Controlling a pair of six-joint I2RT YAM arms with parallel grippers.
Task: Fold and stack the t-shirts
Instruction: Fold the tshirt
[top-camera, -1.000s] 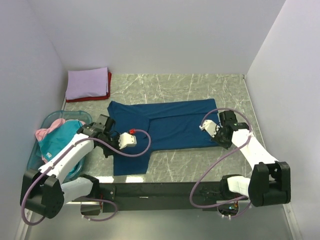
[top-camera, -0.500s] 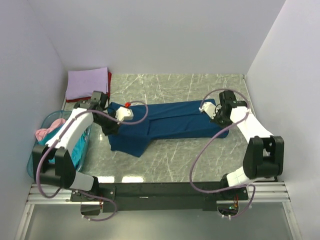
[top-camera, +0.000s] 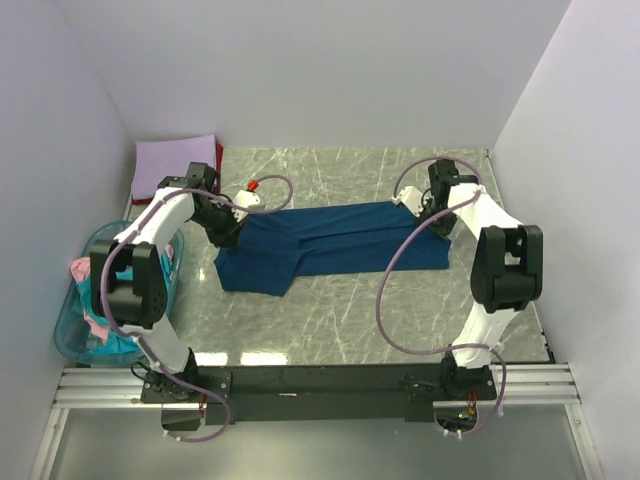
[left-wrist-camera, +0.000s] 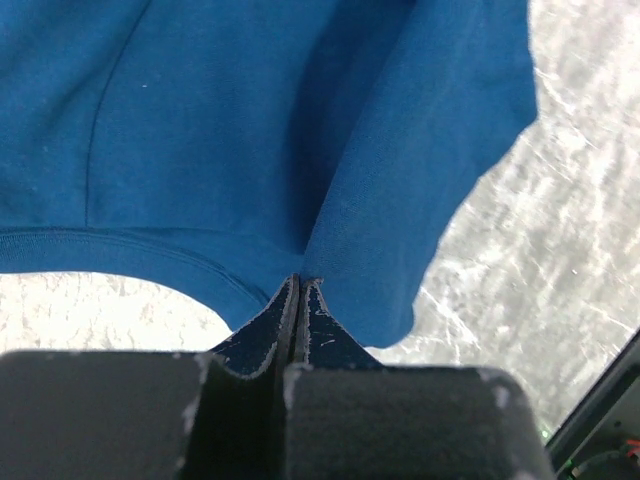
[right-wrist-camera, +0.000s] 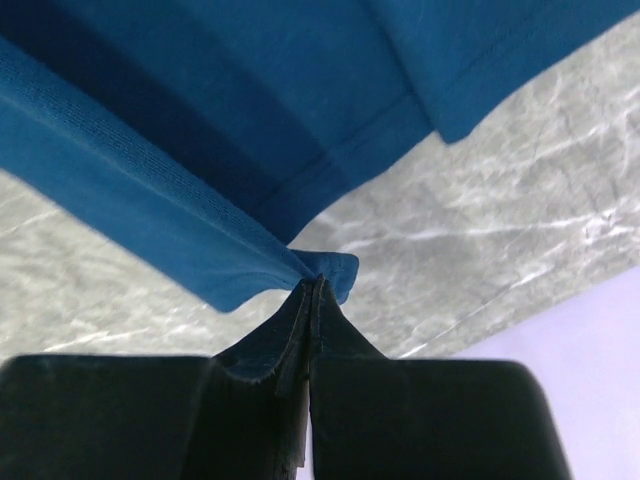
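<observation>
The dark blue t-shirt (top-camera: 330, 243) lies partly folded lengthwise across the middle of the marble table, plain side up. My left gripper (top-camera: 232, 228) is shut on its left end, the cloth pinched between the fingers (left-wrist-camera: 300, 285). My right gripper (top-camera: 425, 212) is shut on its right end, a corner of cloth (right-wrist-camera: 318, 278) caught in the tips. The lavender t-shirt (top-camera: 175, 165) lies folded on the red one (top-camera: 219, 160) at the back left. The teal (top-camera: 165, 270) and pink (top-camera: 82, 268) t-shirts sit in the basket.
The translucent blue basket (top-camera: 75, 335) stands at the left table edge beside my left arm. White walls close in the table on the left, back and right. Bare marble (top-camera: 350, 310) lies in front of the blue shirt.
Both grippers are carrying the near edge of the blue shirt away from me toward the far edge, folding it in half lengthwise. Both arms now reach further back.
</observation>
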